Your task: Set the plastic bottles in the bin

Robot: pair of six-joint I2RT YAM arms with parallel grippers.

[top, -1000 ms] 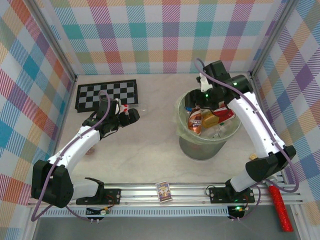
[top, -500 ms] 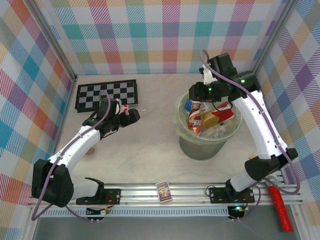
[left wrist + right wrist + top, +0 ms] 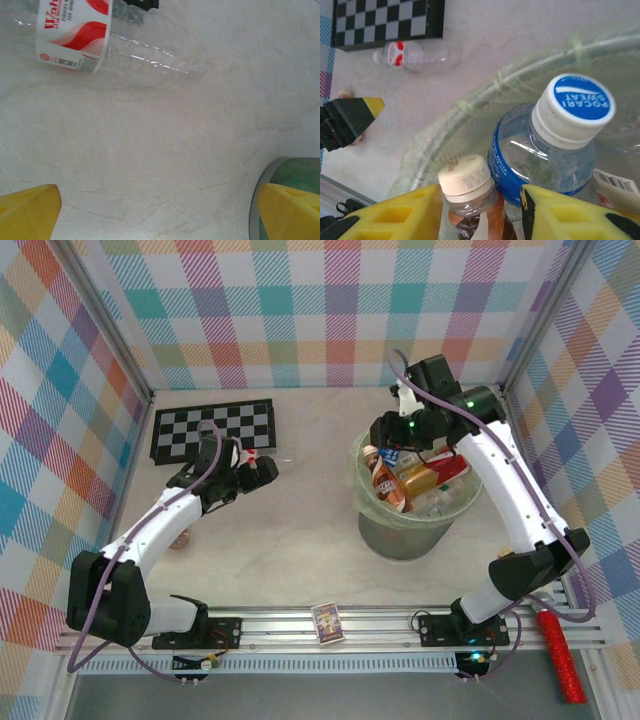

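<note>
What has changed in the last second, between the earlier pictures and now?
The right pincer shifted slightly left over the bin, towards its left rim, and the orange-brown bottle between its fingers moved and tilted with it. The left pincer, open above the clear bottle, and the checkerboard stayed as they were.

1. The left arm reached forward from its base, low over the table and angled to the right.
2. The left gripper pointed down, its yellow fingers spread wide.
3. The right arm rose from its base, arched high and bent back to the left at the wrist.
4. The right gripper pointed steeply down, its fingers partly apart; whether they gripped could not be told.
</note>
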